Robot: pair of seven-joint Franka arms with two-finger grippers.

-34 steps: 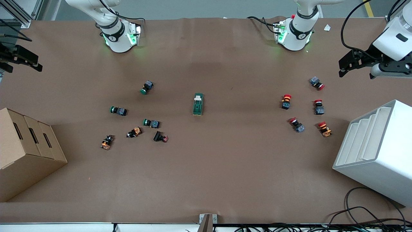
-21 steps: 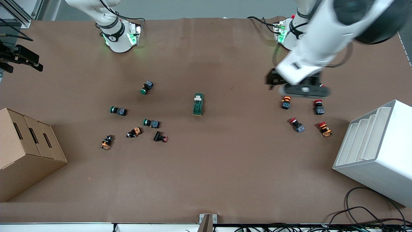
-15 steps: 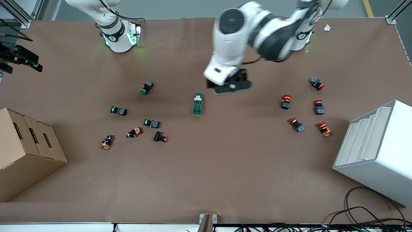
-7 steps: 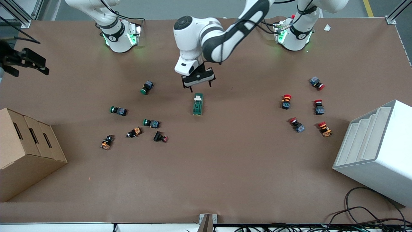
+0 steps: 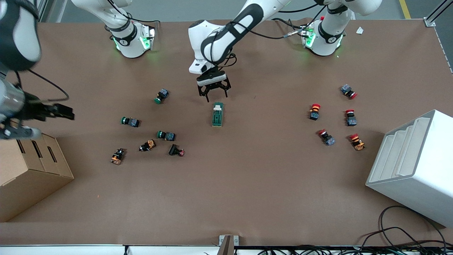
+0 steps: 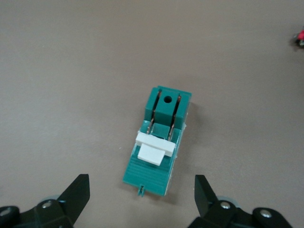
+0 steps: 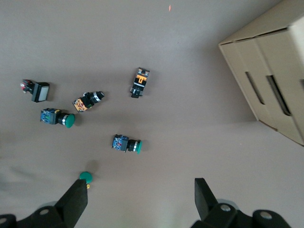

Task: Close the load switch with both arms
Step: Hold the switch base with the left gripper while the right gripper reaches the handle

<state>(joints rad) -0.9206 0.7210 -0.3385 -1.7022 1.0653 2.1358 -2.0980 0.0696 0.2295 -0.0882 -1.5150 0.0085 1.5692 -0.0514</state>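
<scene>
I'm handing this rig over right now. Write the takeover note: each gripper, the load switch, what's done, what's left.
Left gripper: open, empty, hanging over the table just at the load switch's end toward the robots' bases; in its wrist view the switch sits between the spread fingers, untouched.
Right gripper: open, empty, up in the air near the cardboard box at the right arm's end of the table, with the green and orange pushbuttons below it.
Load switch: flat mid-table, white lever across its green body.
Done: left arm brought near the switch.
Left: line up the left arm, bring the right arm over, then close the lever.
</scene>
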